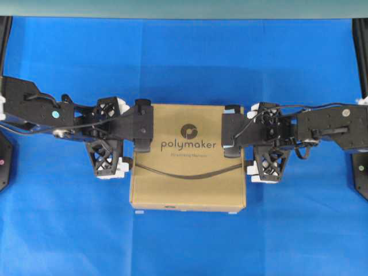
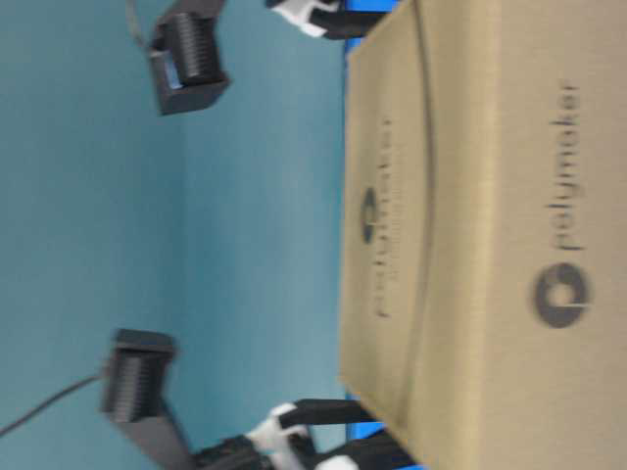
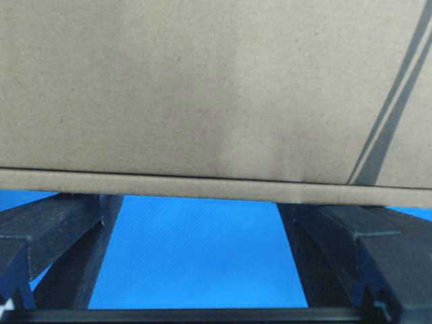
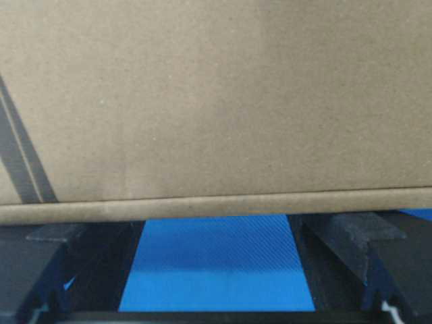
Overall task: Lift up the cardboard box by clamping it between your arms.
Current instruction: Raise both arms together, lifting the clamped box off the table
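The tan cardboard box [image 1: 190, 172] with the polymaker wordmark lies in the middle of the blue cloth, and its top and front also show in the table-level view [image 2: 490, 196]. My left gripper [image 1: 142, 127] stands open at the box's left edge. My right gripper [image 1: 233, 131] stands open at its right edge, facing the left one. In each wrist view the box fills the upper part [image 3: 202, 81] [image 4: 216, 94]. There the two black fingers run up to the box's lower edge, with only blue cloth between them. I cannot tell whether the box is off the cloth.
Blue cloth [image 1: 184, 247] covers the table around the box. A teal wall [image 1: 184, 7] runs along the back. Black arm posts stand at the far left [image 1: 4, 34] and far right [image 1: 361, 52].
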Motion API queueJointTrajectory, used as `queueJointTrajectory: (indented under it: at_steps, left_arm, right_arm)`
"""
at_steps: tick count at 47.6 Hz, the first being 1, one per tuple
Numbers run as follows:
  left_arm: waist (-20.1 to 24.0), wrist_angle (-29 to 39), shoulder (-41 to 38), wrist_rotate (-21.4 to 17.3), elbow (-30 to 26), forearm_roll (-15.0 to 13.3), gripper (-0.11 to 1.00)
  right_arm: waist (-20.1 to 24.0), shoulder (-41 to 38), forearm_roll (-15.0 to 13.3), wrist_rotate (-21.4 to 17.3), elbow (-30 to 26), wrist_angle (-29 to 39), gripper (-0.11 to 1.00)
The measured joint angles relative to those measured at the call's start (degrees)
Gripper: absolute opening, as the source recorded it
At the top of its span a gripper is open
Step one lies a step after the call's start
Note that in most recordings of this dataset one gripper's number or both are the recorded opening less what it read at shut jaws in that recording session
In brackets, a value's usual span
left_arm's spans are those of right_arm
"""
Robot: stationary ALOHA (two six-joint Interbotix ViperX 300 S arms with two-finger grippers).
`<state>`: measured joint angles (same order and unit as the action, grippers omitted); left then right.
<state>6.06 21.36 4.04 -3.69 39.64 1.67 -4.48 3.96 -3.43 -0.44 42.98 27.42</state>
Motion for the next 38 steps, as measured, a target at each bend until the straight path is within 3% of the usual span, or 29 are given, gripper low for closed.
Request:
queueJointTrajectory:
  at_steps: [18,29,38]
  left_arm:
    - [0.53,16.52,8.96,-0.35,-8.88,0.09,0.86]
    - [0.70,26.54,10.02,-0.44,-17.05,0.09,0.86]
    - [0.70,33.40,10.63,-0.53,-23.29,0.09,0.86]
  right_arm:
    - [0.00,8.61,0.00,0.18,-10.28,20.13,0.99]
    - [0.09,10.46,0.62,0.26,-17.58,32.70,0.99]
    - [0.09,11.60,0.79,0.53,-23.20,39.02,0.99]
